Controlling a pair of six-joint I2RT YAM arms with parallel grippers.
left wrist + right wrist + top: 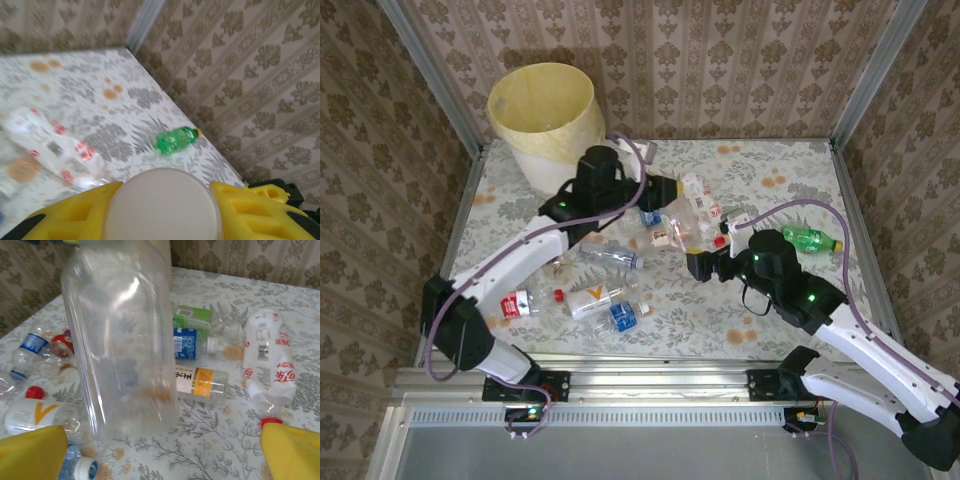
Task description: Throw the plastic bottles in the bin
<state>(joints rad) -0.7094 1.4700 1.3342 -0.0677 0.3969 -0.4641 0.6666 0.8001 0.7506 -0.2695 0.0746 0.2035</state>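
The left gripper (162,202) is clenched on the round white end of a large clear bottle (122,340), which it holds on its side over the middle of the table (790,175), well apart from the bin (542,110) in the far left corner. The right gripper (160,452) is released, its yellow fingers (30,450) spread wide, well above the table and near that bottle. The other bottles (605,300) lie scattered across the middle, and a green bottle (810,240) lies by itself near the right edge.

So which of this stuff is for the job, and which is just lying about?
Job: bin; green bottle; big clear bottle; red-printed bottle; yellow-label bottle; white-ended bottle in the left gripper.
Lying about: flowered tablecloth; arm cables.
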